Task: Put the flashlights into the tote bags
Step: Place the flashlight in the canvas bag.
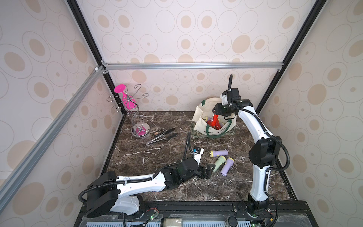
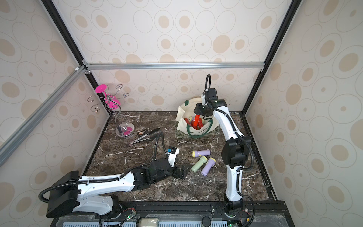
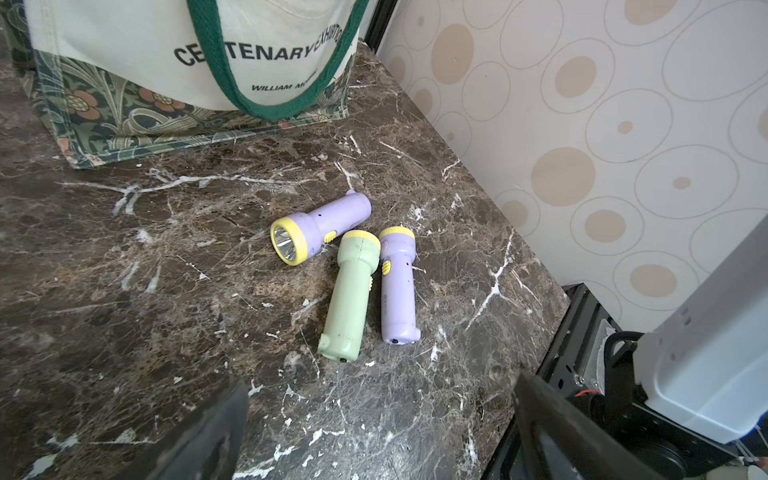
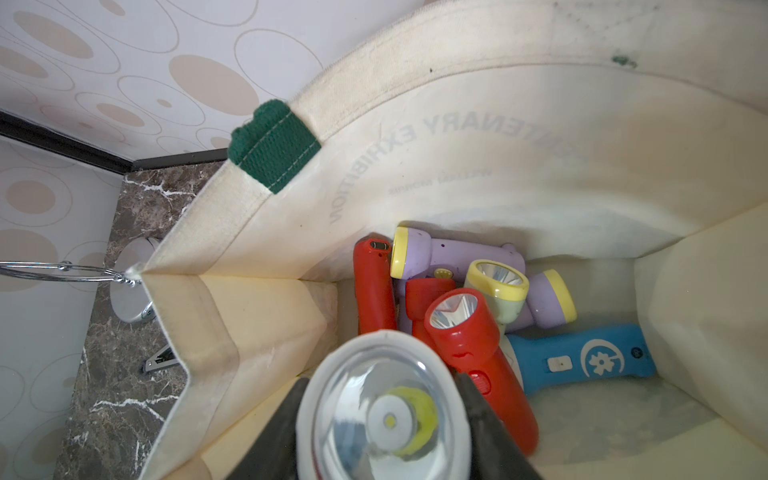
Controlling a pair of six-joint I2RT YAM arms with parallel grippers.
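Three flashlights [image 1: 219, 163] lie on your desk [image 1: 157, 157] | your right claw [image 4: 384, 419] clamps a red flashlight [image 1: 215, 120] in the mouth of the tote bag [image 1: 198, 118] | your left claw [image 1: 208, 170] gapes nearby

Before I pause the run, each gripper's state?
Left gripper: open, holding nothing.
Right gripper: shut on a red plastic flashlight, over the cream canvas tote.

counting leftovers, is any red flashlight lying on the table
No, only two lilac flashlights and a pale green flashlight lie on the table.
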